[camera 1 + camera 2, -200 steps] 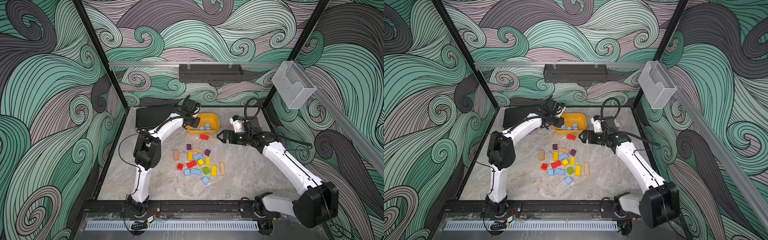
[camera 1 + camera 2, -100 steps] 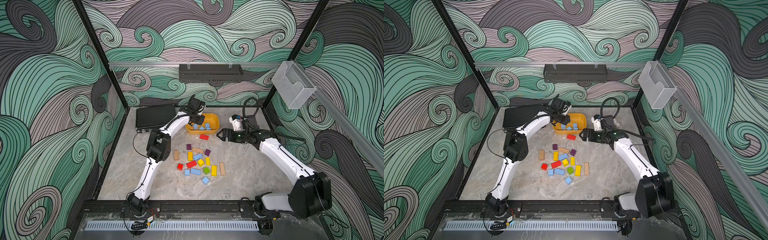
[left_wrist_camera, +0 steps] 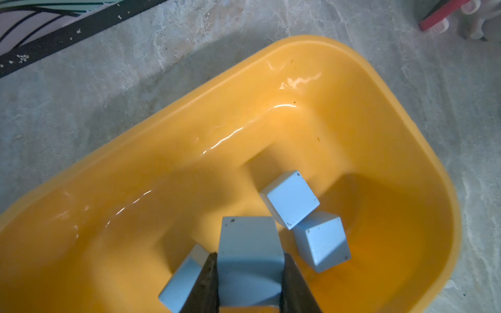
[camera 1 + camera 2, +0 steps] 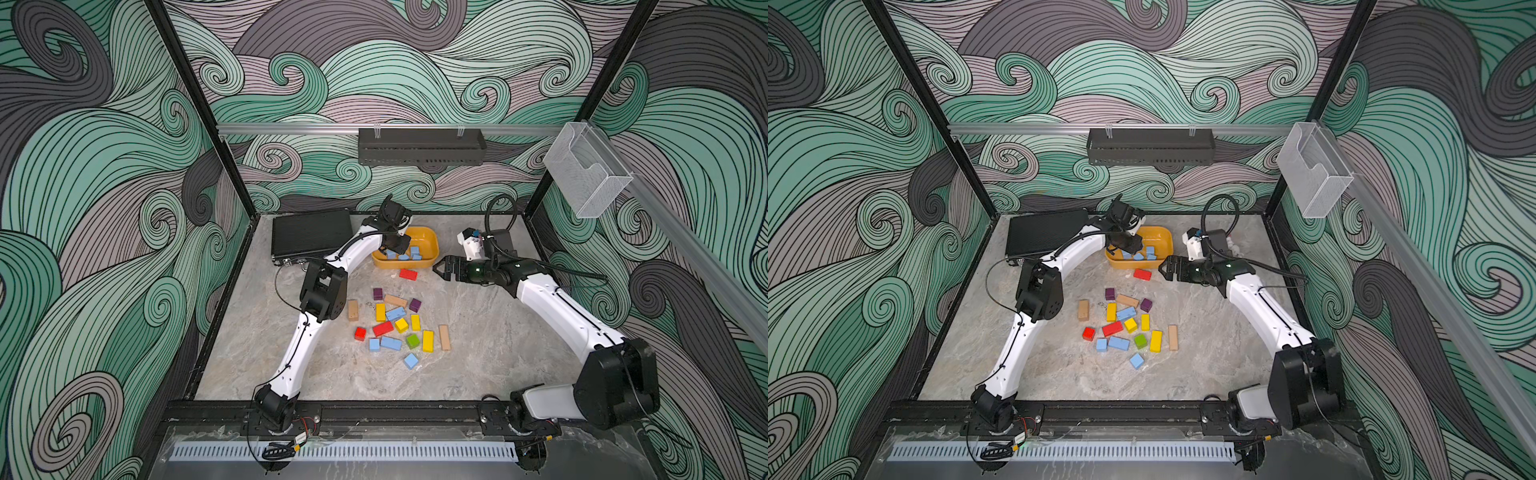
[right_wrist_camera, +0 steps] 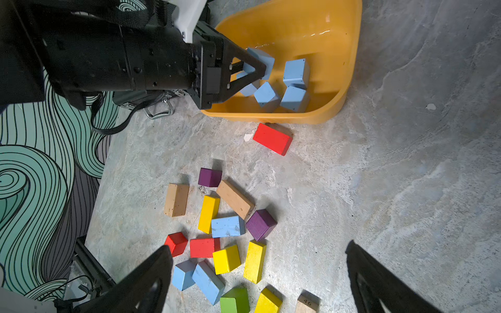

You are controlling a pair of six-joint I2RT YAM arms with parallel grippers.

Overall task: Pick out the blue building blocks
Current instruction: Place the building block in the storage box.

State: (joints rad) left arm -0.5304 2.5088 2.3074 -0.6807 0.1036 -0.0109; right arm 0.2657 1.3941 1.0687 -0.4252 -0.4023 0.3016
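Left wrist view: the left hand (image 3: 249, 260) is clenched on a blue block (image 3: 248, 241) over the yellow tub (image 3: 379, 113), where other blue blocks (image 3: 290, 202) lie. Let go here, it could bounce off them and over the rim. Four loose blue blocks (image 4: 390, 343) sit on the desk (image 4: 478, 365). The right hand (image 4: 441, 271), released, hovers beside the tub's rim, leaving the left hand's retreat clear.

The grey marble-patterned tabletop (image 4: 490, 357) carries a yellow plastic tub (image 4: 434, 249), a black ribbed case (image 4: 311, 237), one red block (image 4: 408, 274) beside the tub, and scattered coloured wooden blocks (image 4: 428, 340), four light-blue blocks (image 4: 390, 343) among them.
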